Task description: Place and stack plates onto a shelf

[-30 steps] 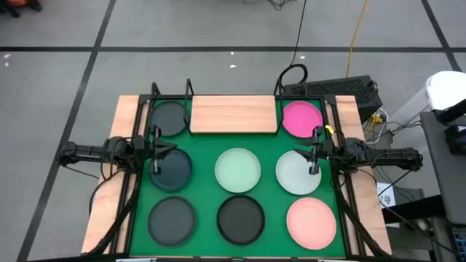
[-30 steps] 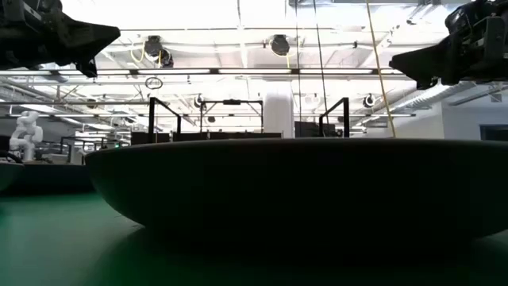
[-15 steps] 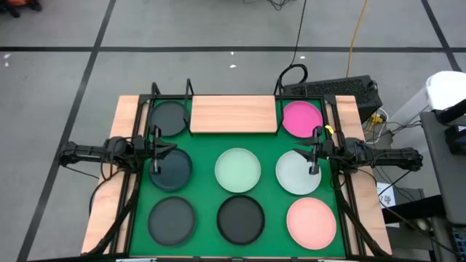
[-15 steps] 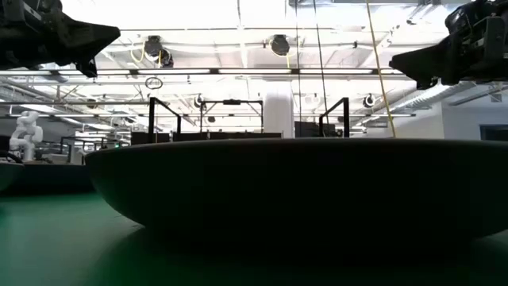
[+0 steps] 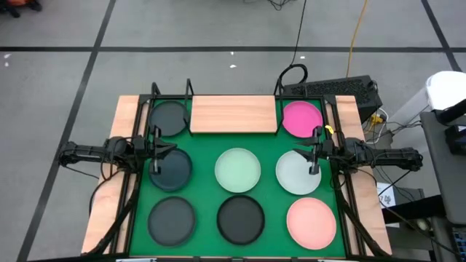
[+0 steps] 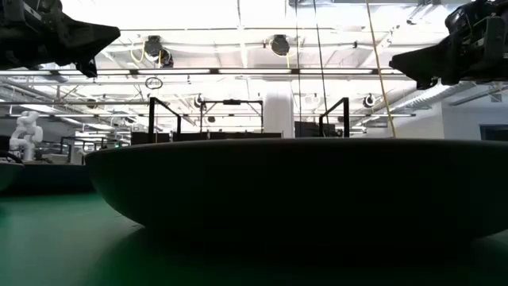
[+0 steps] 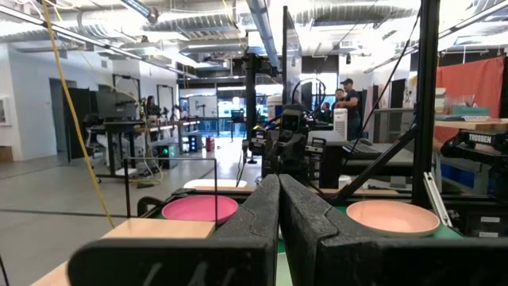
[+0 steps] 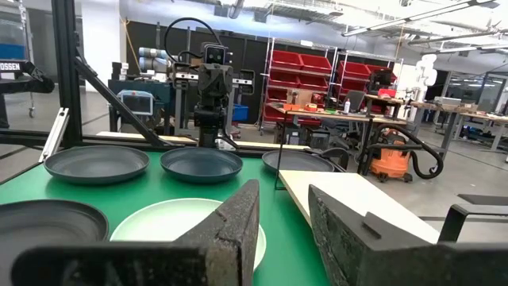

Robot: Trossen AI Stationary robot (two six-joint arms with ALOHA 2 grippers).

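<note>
Shelf (image 5: pixel 233 115) bare at mat's far edge; left claw (image 5: pixel 156 152) clenched, right claw (image 5: pixel 313 153) released.

Two slim, dark arms are seen in the high view, each built of black segments with bulkier joint housings and thin black cables looped along them. The left gripper (image 5: pixel 156 151) and the right gripper (image 5: pixel 313 152) are equally black. In the wrist views, the fingers (image 7: pixel 255 213) are shown as thick, wedge-shaped dark blocks with a rough, grainy surface, mounted on a flat black crossbar.
</note>
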